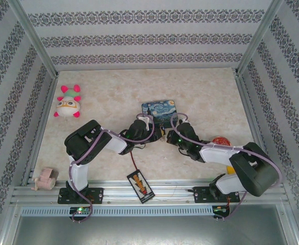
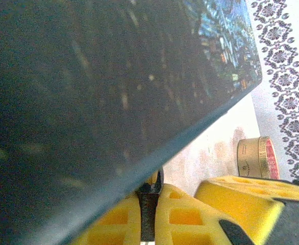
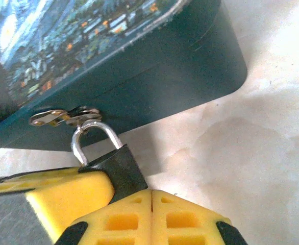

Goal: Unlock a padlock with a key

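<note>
Marbled beige worktop (image 1: 88, 97), seen from above, carries a blue-and-yellow painted tin box (image 1: 159, 109) at its middle. On the left wrist camera, the left end effector (image 2: 149, 201) is clamped on a thin dark strip (image 2: 149, 217) below the tin's side. On the right wrist camera, the right end effector (image 3: 152, 199) has its fingers pressed together, with the small dark-bodied padlock (image 3: 116, 171) touching their tips. Its silvery shackle (image 3: 91, 140) is looped through the tin's metal hasp (image 3: 63, 117).

The padlock (image 3: 116, 166) has a matt black body and a bright, polished metal shackle (image 3: 76, 143). Just above the right pincer (image 3: 152, 201), the painted tin (image 3: 180, 61) shows a glossy printed lid over smooth, duller teal sides, with a shiny metal hasp (image 3: 52, 117). The pincer fingers (image 3: 134, 203) are matt yellow moulded plastic. Beneath the pincer, the counter (image 3: 251, 153) looks like smooth, faintly mottled stone.
</note>
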`<state>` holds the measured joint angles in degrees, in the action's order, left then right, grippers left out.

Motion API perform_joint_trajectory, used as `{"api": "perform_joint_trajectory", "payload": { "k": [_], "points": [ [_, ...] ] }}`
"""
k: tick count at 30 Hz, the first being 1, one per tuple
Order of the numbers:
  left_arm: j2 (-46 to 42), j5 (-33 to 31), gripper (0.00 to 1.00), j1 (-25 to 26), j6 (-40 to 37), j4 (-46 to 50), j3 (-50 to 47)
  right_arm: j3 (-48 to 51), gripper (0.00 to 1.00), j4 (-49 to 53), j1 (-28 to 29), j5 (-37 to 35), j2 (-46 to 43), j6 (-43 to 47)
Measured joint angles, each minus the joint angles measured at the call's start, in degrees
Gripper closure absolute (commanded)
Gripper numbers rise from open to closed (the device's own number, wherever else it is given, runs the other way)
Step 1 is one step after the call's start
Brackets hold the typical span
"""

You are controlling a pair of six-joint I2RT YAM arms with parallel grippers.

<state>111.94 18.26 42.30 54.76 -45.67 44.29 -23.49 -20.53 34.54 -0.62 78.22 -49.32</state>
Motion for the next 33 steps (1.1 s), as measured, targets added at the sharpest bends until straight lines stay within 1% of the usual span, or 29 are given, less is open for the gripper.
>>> {"api": "perform_joint_trajectory", "payload": {
  "k": [6, 14, 16, 18, 26, 33],
  "points": [
    [-0.50, 1.42, 1.00, -0.04, 3.21, 1.16, 0.76, 0.17, 0.85, 3.28, 1.01, -0.90, -2.43, 2.71],
    [-0.70, 4.24, 1.00, -0.81, 8.57, 1.55, 1.11, -0.68, 0.79, 9.64, 5.42, -4.90, -3.17, 6.84],
    [-0.79, 4.42, 1.00, -0.81, 8.98, 1.95, 1.29, -1.27, 0.78, 10.58, 5.88, -5.75, -3.19, 7.67],
    [-1.11, 4.48, 1.00, -0.81, 9.20, 2.80, 1.40, -2.01, 0.74, 11.69, 6.56, -6.71, -3.19, 8.55],
    [-2.14, 5.25, 1.00, -0.81, 9.81, 5.22, 1.60, -7.78, 0.72, 17.94, 10.93, -12.52, -1.66, 12.57],
    [-2.40, 5.84, 1.00, -1.18, 9.81, 6.64, 2.10, -8.98, 0.66, 20.79, 12.39, -14.97, -0.42, 15.21]
  ]
}}
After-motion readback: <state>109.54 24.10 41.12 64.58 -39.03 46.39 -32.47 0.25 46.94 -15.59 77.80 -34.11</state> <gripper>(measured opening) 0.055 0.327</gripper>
